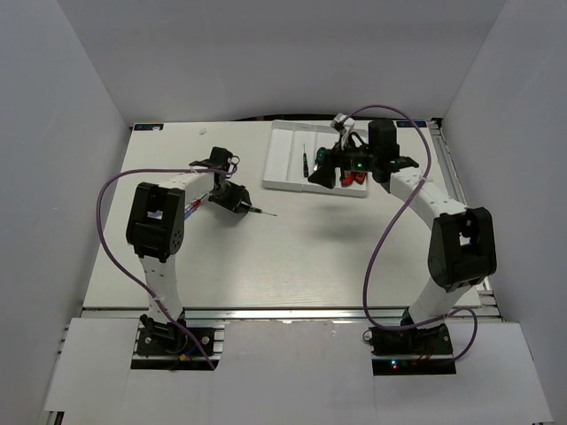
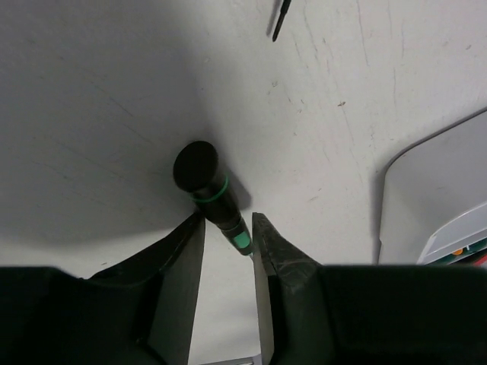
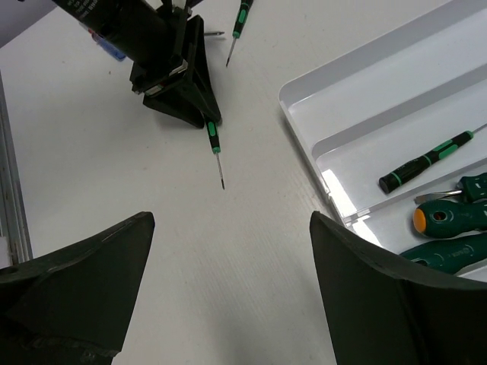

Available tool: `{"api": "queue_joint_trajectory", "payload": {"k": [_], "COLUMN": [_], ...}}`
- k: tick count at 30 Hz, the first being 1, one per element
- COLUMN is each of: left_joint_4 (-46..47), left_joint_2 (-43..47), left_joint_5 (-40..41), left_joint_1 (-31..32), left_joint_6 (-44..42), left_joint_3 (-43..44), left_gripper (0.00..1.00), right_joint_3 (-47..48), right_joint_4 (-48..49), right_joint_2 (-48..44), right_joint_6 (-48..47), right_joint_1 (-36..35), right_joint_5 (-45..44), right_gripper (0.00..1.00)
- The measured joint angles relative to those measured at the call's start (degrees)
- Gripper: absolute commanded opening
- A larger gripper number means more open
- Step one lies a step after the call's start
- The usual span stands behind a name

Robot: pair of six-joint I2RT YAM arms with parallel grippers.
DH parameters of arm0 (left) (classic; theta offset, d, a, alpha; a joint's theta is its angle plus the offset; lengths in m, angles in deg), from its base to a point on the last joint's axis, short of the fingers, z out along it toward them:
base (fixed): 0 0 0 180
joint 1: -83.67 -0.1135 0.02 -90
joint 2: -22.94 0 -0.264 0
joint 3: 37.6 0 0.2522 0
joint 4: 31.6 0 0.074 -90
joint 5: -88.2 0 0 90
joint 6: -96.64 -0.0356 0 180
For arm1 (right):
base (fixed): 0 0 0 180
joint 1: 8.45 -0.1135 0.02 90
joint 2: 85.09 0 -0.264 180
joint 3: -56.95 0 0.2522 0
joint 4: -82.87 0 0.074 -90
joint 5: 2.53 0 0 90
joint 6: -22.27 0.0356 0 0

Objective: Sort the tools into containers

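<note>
The shallow white plastic tray (image 3: 327, 84) lies on a pale off-white surface (image 2: 114, 91) flecked with faint grey scratches. Inside the tray, a slim black screwdriver with green bands (image 3: 426, 161) lies beside a thick dark green handle with an orange cap (image 3: 449, 217). Away from the tray, the left tool (image 2: 228, 236) is matte black, and the small screwdriver (image 2: 207, 182) at it has a black handle ringed in bright green. Purple cables (image 1: 98, 217) loop along the white-and-black arms (image 1: 159, 274).

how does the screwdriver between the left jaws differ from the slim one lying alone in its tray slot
The table screwdriver lies on the table between the left gripper's jaws; the tray screwdriver lies in a tray slot, untouched. From the right wrist, the table screwdriver's handle is partly hidden; the tray screwdriver's shows whole. Both have black-and-green handles.
</note>
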Motion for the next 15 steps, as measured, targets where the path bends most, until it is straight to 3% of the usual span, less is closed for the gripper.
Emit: {"api": "queue_joint_trajectory", "payload": {"k": [11, 15], "left_joint_4": [-0.35, -0.26], "left_joint_2": [-0.90, -0.87], "left_joint_5": [-0.26, -0.31], "left_joint_1": [0.13, 0.39], "left_joint_6": [-4.74, -7.02], "left_joint_3": [1.31, 1.51], "left_gripper": [0.19, 0.03], "right_joint_3": [-2.45, -3.10], "right_joint_4": [2.03, 2.16], "right_joint_2": [-2.99, -3.85], "right_joint_6": [1.22, 1.53], "right_joint_1": [4.59, 5.73], "right_joint_5": [0.92, 1.05], "right_gripper": [0.89, 0.89]}}
